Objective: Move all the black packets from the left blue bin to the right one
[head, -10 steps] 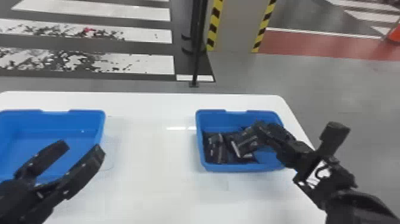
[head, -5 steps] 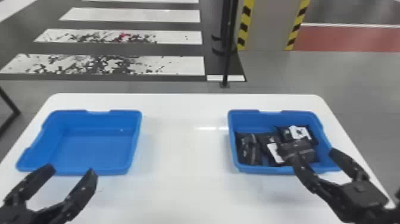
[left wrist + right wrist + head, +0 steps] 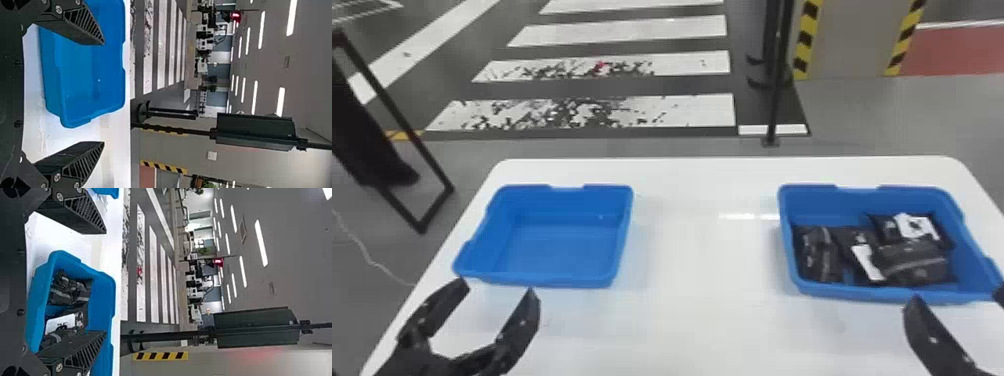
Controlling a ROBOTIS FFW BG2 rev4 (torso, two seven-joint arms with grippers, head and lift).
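Note:
In the head view my left gripper [image 3: 499,289] stands open near the front edge of the left blue bin [image 3: 562,250], whose floor is bare. My right gripper [image 3: 957,295] is at the front of the right blue bin [image 3: 862,296]. Several black packets lie in that bin: one [image 3: 821,257] at its left, another [image 3: 914,260] at the front, and one with a white label [image 3: 917,227] behind. In the left wrist view the left gripper [image 3: 104,93] has nothing between its fingers. The right wrist view has the right gripper [image 3: 105,282] open, with black packets [image 3: 68,291] in the bin beyond.
Both bins stand on a white table [image 3: 702,280], with a wide stretch of tabletop between them. Behind the table is a thin black pole [image 3: 774,90]; a black frame [image 3: 392,130] stands on the floor at the left.
The right gripper has drawn back from over the right bin toward the front right and opened. The head view has swung left, bringing the whole left bin into view.

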